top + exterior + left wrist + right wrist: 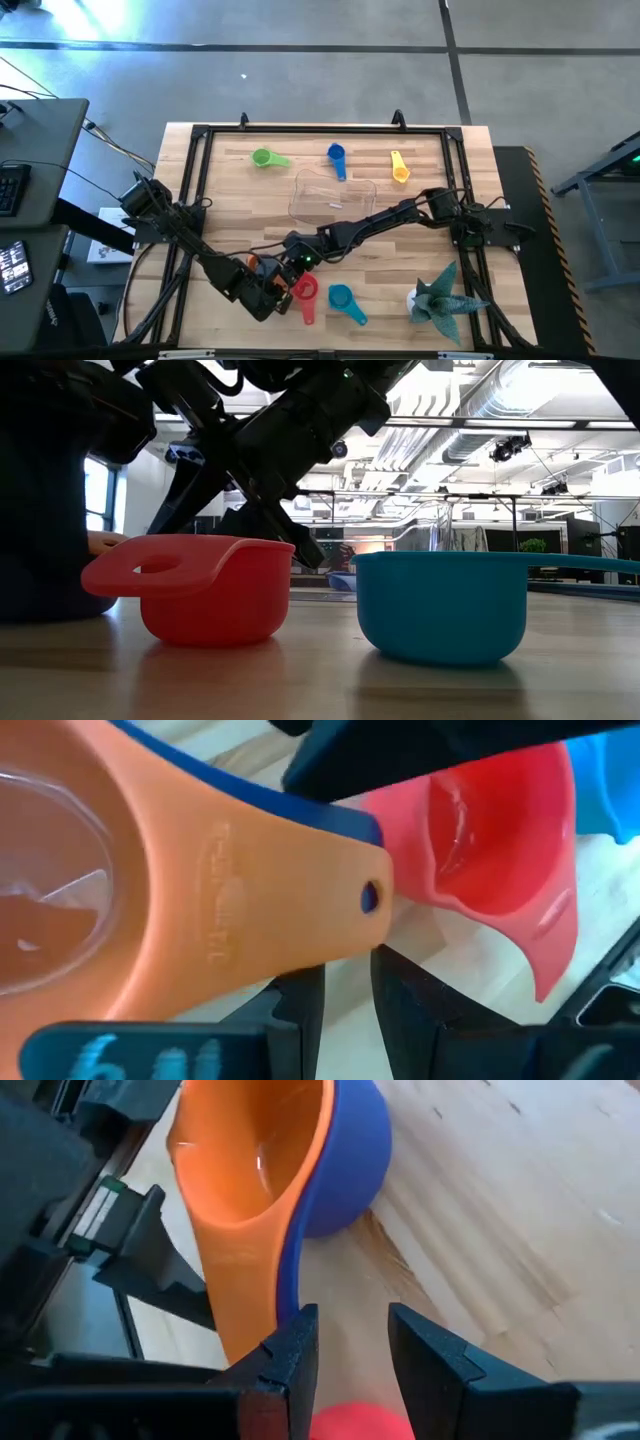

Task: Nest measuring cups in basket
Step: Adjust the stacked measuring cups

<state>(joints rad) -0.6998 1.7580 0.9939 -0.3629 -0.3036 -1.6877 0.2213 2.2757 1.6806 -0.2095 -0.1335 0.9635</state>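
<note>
An orange cup (250, 1160) sits nested in a blue-purple cup (355, 1150), tilted, between both grippers near the table's near-left part (260, 264). The two handles (330, 910) lie stacked. My left gripper (345, 982) is slightly open just past the handle end. My right gripper (352, 1330) is open, and the handles (262, 1295) run down beside one of its fingers. A red cup (304, 290) and a teal cup (341, 297) stand on their bases near the front edge. Green (262, 157), blue (336, 155) and yellow (399, 165) cups lie beyond the clear basket (333, 197). My left gripper has the stacked handles' end (368, 925) right over its fingertips; nothing sits in the gap, and I cannot tell whether it touches. My right gripper has the handles passing behind one finger (295, 1345); wood shows in its gap, and I cannot tell whether it touches.
A spiky teal-grey potted plant (440, 298) stands at the near right. A black frame (300, 129) borders the wooden table. The red cup (215, 590) and teal cup (440, 605) stand close to the grippers. Bare wood lies around the basket.
</note>
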